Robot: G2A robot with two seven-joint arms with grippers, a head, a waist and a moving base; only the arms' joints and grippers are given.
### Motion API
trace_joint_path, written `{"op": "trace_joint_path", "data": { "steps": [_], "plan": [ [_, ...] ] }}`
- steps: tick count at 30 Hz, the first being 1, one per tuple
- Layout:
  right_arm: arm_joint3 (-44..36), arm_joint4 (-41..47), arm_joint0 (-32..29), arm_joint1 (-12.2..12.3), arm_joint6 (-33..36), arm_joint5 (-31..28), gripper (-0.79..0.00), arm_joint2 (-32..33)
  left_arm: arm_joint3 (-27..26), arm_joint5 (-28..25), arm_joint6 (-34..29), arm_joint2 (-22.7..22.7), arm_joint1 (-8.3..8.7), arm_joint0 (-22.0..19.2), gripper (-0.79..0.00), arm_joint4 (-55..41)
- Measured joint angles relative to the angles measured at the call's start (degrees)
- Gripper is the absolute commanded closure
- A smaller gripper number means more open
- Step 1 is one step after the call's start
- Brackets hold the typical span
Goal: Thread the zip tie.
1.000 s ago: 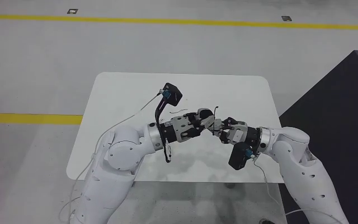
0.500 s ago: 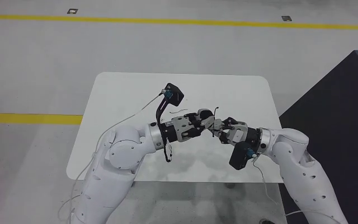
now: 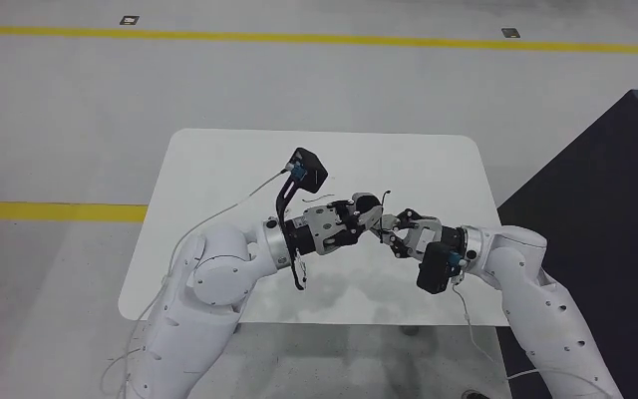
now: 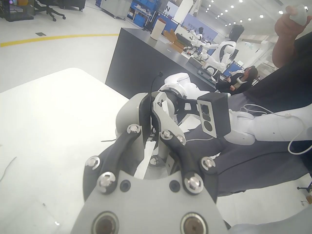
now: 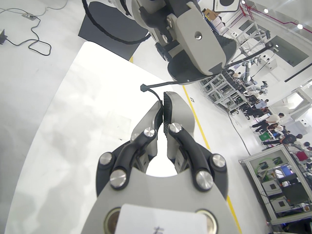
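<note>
A thin black zip tie [image 5: 156,83] is held in the air above the white table [image 3: 219,199], between both grippers. My right gripper [image 5: 162,98] is shut on the strap just behind the small square head [image 5: 143,88]. From the head a strand runs under the pads of my left gripper [image 5: 195,74] and out past them [image 5: 256,53]. In the left wrist view my left gripper [image 4: 149,103] is shut on the tie, and one end [image 4: 159,74] sticks up beyond the fingertips. From above, the two grippers [image 3: 374,219] meet tip to tip over the table's middle.
Thin loose strands [image 4: 108,141] lie on the table near the grippers, and another [image 4: 8,169] lies farther off. A dark counter [image 3: 598,180] stands beside the table on the right arm's side.
The right wrist has turned a little, its camera block shifting slightly toward the table's far side. Both grippers stay shut on the tie at nearly the same spot.
</note>
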Motion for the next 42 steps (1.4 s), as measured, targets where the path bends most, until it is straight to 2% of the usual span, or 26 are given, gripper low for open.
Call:
{"op": "trace_joint_path", "data": {
  "steps": [16, 42],
  "plan": [
    [3.24, 8.54, 1.15, 0.54, 2.25, -4.1, 0.0, -1.04, -1.23, -2.62, 3.41, -0.04, 0.79, 1.07, 0.0, 3.1],
    [4.55, 16.88, 2.71, 1.52, 5.47, -9.74, 0.0, -4.42, -2.94, -8.07, 8.87, 0.24, 1.9, 1.82, 0.0, 7.31]
  ]
}}
